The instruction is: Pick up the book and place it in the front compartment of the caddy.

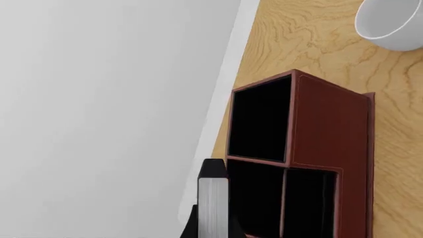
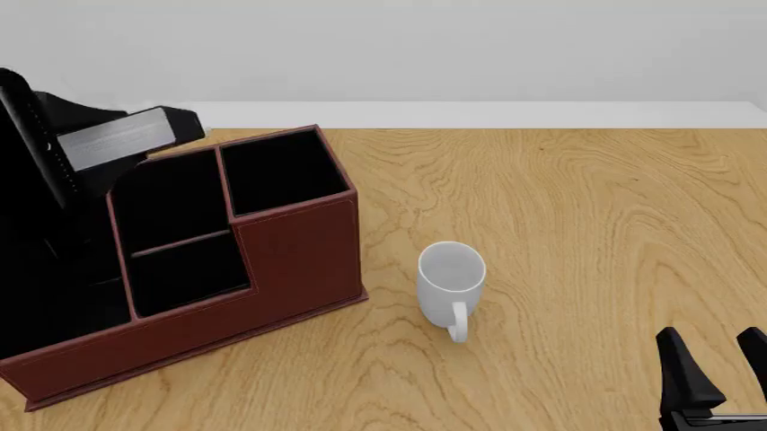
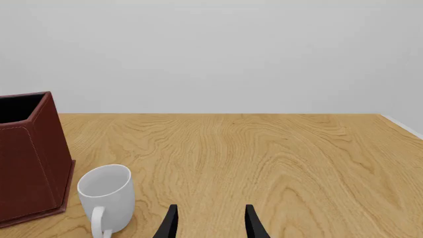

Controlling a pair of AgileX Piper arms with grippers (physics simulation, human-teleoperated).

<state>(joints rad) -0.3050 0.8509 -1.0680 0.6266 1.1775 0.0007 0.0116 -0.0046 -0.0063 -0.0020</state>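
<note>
Right claw (image 2: 719,364), mug (image 2: 452,274) beyond

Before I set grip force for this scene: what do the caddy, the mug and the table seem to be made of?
Caddy: looks like reddish-brown leather or an imitation, matte, with a stitched-looking line along its edges and black lining inside. Mug: plain white and smooth, probably glazed ceramic, though plastic is possible. Table: light wood with swirling grain, low sheen; it could be veneer or laminate.

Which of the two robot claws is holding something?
The left gripper, raised over the brown caddy, grips the black book. The right gripper sits open with nothing in it, near the white mug.
</note>
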